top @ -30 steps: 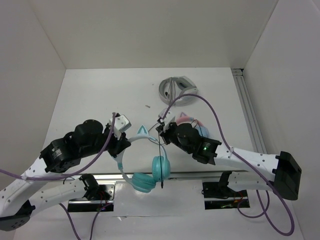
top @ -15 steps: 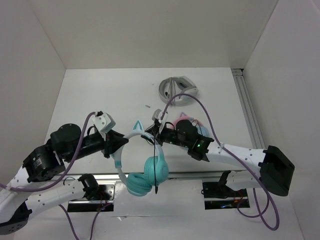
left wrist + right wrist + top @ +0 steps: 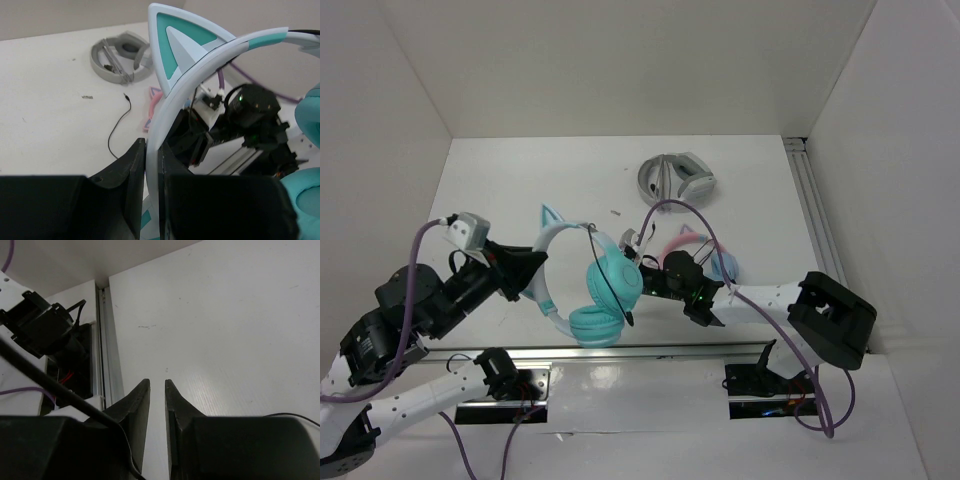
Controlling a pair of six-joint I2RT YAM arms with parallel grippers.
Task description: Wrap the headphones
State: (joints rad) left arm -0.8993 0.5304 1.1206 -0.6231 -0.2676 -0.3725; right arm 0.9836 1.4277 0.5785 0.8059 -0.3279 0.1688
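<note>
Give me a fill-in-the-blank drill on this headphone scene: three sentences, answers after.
The jaws of the left gripper are shut on the teal headphones' ____. The pink-and-blue headphones lie beside the ____ arm. Counting the grey folded headphones, ____ pairs of headphones are in view.
Missing words: headband; right; three.

Left fingers [image 3: 131, 172] tight on the band of the headphones [image 3: 610, 282]; right fingers [image 3: 136, 401] parallel, just a narrow slit apart.
</note>
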